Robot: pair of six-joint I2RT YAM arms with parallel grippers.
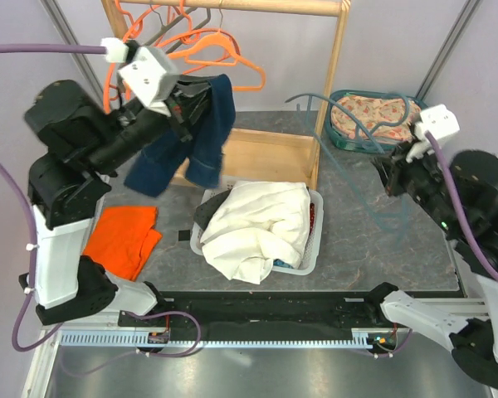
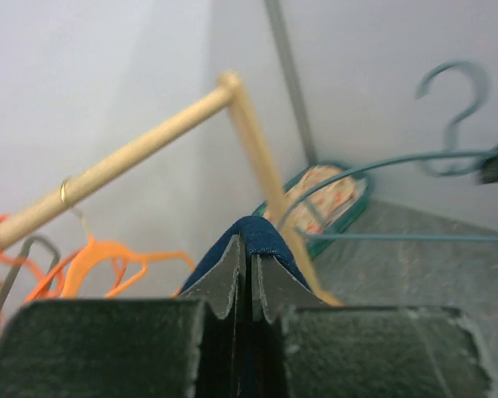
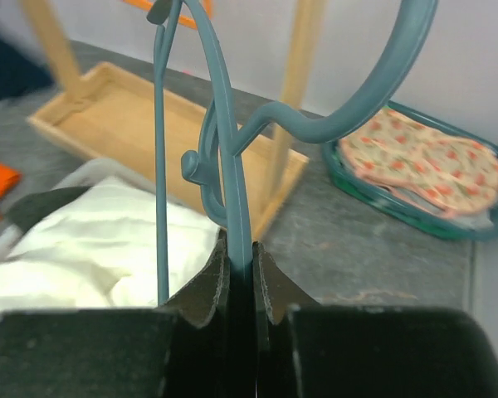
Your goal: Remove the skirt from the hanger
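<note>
Starting close to the near edge, a bin (image 1: 318, 203) of white cloth (image 1: 257, 220) sits mid-bench, with an orange cloth (image 1: 124, 236) by the left edge. Further back, the right gripper (image 3: 241, 253) is squeezed tight on the teal hanger (image 3: 224, 124) near the right edge. The left gripper (image 2: 251, 269) pinches the blue skirt (image 1: 191, 137) high up by the far left corner (right in front of the wooden rack (image 1: 257, 7)). Skirt and hanger look apart now. To do this well, hold both tight, move them further apart, and keep the skirt off the orange hangers (image 2: 108, 253).
</note>
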